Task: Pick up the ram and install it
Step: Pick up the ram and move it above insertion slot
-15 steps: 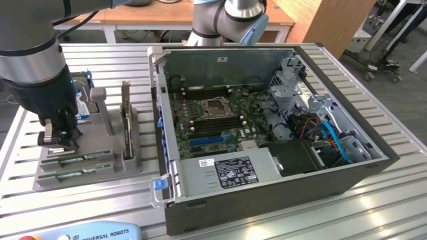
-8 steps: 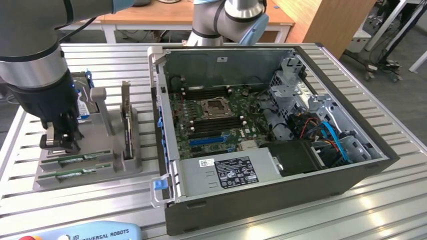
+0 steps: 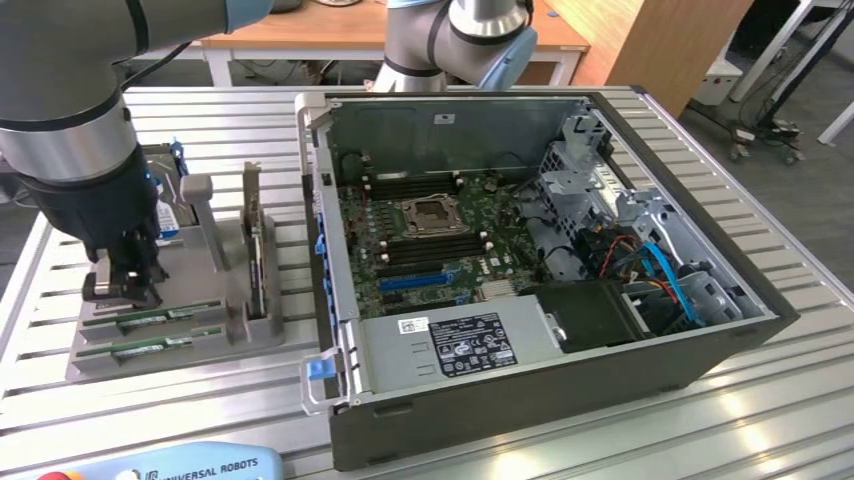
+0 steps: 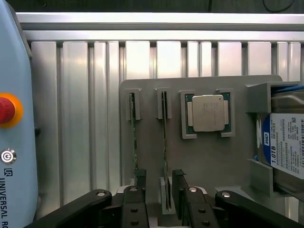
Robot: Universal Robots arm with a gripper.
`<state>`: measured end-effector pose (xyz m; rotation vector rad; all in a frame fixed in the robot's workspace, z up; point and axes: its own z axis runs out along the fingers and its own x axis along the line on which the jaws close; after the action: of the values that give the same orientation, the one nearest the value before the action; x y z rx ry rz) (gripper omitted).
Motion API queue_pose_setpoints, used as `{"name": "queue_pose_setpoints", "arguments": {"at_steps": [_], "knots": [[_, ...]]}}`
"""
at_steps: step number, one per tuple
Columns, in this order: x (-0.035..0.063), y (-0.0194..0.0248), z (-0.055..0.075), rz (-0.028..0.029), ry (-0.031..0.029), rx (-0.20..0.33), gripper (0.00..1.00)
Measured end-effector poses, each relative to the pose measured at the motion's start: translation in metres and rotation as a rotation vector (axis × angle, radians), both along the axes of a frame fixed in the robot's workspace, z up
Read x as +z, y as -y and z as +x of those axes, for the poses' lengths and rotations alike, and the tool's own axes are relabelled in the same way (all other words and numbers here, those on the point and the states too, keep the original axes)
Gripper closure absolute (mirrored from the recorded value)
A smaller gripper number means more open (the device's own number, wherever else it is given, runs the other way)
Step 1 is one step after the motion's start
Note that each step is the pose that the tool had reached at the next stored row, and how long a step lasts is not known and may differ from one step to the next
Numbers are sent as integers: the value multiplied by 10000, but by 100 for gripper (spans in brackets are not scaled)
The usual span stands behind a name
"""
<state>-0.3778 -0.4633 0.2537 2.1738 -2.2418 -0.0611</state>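
Observation:
Two green ram sticks stand on edge in slots of a grey holder tray. In the wrist view they are the thin strips ram and second ram. My gripper is open, and its black fingers straddle the end of the ram that lies nearer the processor chip; whether they touch it I cannot tell. In the exterior view the gripper hangs just above the tray's end at the exterior view's left, over that ram. The second ram lies nearer the camera.
An open computer case with its motherboard and memory slots stands at the exterior view's right of the tray. A silver hard drive with a blue label sits upright in the tray. A teach pendant lies beside the tray on the slatted metal table.

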Motion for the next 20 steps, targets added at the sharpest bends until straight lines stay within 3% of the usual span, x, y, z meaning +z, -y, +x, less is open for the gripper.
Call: {"name": "queue_pose_setpoints", "arguments": {"at_steps": [13, 20], "knots": [[1, 214, 1, -1, -1, 2, 64], [-3, 221, 1, 0, -1, 2, 64]]}}
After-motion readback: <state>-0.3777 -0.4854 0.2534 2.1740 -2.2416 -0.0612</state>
